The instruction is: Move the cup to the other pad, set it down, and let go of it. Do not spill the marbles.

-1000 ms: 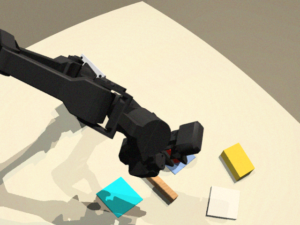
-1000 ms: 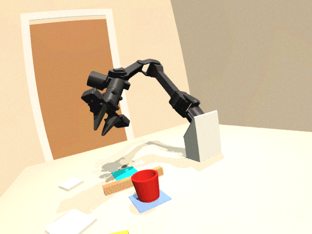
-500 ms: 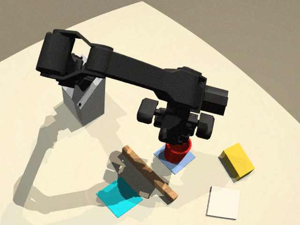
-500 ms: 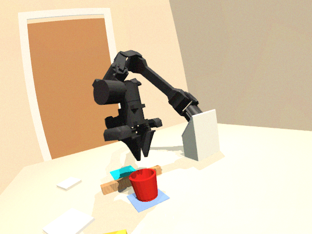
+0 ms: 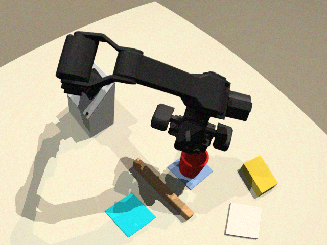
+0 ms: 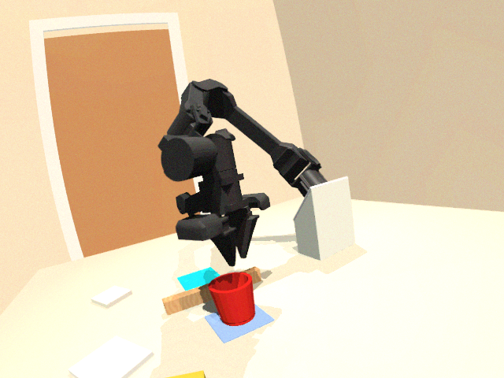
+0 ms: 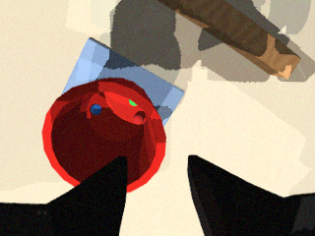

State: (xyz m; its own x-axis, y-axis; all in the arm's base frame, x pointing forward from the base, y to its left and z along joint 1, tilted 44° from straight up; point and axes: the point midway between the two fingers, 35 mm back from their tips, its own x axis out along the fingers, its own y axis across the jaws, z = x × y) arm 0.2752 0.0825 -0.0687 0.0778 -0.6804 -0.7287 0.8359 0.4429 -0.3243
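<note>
on the cream worktop (image 5: 263, 105) the rigid red plastic cup (image 6: 232, 300), marbles (image 7: 96, 109) loose inside, stands on the pale blue square pad (image 6: 244, 327); the claw (image 6: 235, 255), half spread and holding nothing, hovers above; pinch one rim wall, keeping it upright.

Wood bar (image 5: 162, 188) btwn pads; yellow block (image 5: 259, 175) & white slab (image 5: 243, 220) on the table's right side.

A wooden bar (image 5: 162, 188) lies between the blue pad (image 5: 203, 175) and the cyan pad (image 5: 130, 214), low on the table. Above it the way is free.
</note>
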